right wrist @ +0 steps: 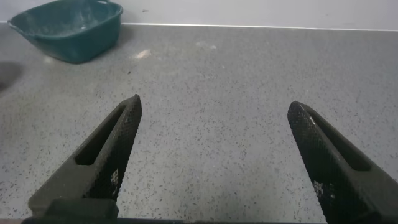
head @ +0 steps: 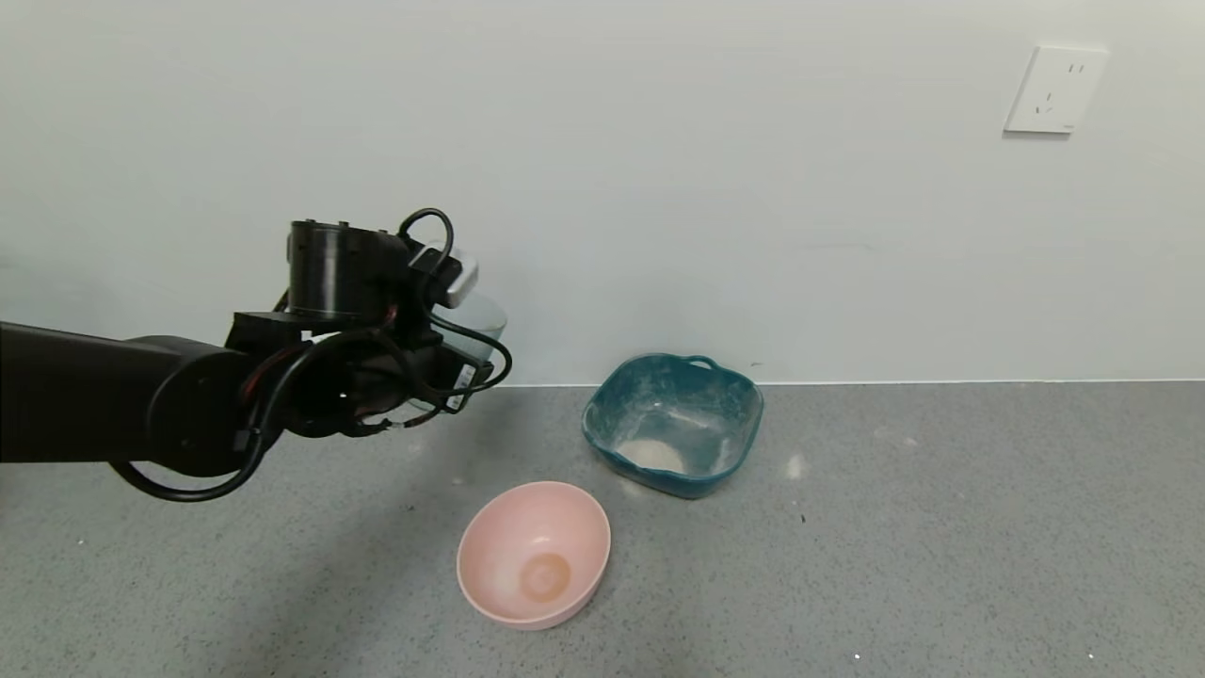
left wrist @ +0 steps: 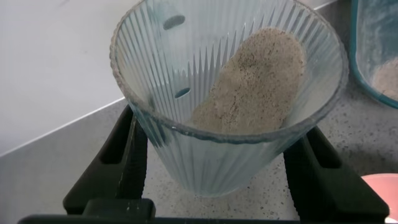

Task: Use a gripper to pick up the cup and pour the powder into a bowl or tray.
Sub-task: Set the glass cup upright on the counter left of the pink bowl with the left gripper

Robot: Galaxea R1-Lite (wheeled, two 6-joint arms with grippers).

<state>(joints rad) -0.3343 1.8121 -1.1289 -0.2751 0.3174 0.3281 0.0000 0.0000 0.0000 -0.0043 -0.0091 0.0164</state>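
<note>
My left gripper (head: 458, 365) is shut on the clear ribbed cup (head: 487, 325) and holds it in the air, left of the teal dish (head: 744, 395). In the left wrist view the black fingers (left wrist: 124, 155) press both sides of the cup (left wrist: 211, 162). The beige powder (left wrist: 255, 87) lies banked against one side of the cup's inner wall. The teal dish is smeared with white dust and holds a small heap of powder; its edge shows in the left wrist view (left wrist: 373, 43). My right gripper (right wrist: 214, 118) is open and empty over bare table, out of the head view.
A round pink bowl (head: 534, 551) sits on the grey table in front of the teal dish; its rim shows in the left wrist view (left wrist: 382, 186). The teal dish also shows far off in the right wrist view (right wrist: 68, 31). A white wall with a socket (head: 1054, 89) stands behind.
</note>
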